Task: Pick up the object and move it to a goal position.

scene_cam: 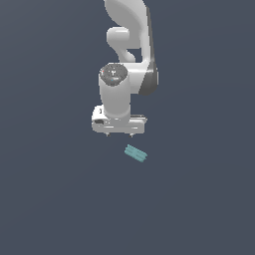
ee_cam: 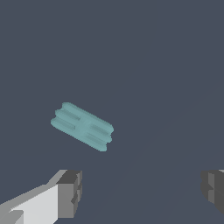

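Gripper (scene_cam: 118,135) is held with jaws wide apart, empty. Ridged teal block (ee_cam: 82,126) is seen lying flat ahead of the jaws, outside their gap, nearer one finger (ee_cam: 69,194); its long axis runs oblique to the jaw line.

White arm, end effector (scene_cam: 119,134) fingers spread, teal ridged block (scene_cam: 135,154) just beside, apart

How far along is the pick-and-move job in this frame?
Early stage. Done: nothing visible beyond the arm standing near the teal block. In hand: nothing; the gripper is open, and in the wrist view its fingers stand wide apart with the block lying outside them on the surface. Left: line up over the block, grasp, lift, carry. No goal marker shows in either view.
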Action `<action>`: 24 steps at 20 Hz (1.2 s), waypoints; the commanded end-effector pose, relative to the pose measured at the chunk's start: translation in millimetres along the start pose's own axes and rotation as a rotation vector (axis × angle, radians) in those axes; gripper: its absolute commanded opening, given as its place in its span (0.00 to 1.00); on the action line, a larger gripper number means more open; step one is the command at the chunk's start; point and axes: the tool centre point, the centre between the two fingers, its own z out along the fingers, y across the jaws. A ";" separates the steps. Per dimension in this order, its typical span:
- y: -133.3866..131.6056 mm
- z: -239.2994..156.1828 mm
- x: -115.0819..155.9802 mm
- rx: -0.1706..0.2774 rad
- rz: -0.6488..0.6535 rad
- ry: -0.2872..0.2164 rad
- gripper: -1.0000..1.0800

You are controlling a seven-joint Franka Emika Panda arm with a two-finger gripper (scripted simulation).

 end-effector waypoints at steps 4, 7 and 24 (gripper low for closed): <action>-2.2 -3.6 2.0 0.003 -0.007 0.006 0.96; -8.2 -13.6 7.3 0.012 -0.025 0.024 0.96; -16.7 -6.5 12.4 0.006 -0.150 0.035 0.96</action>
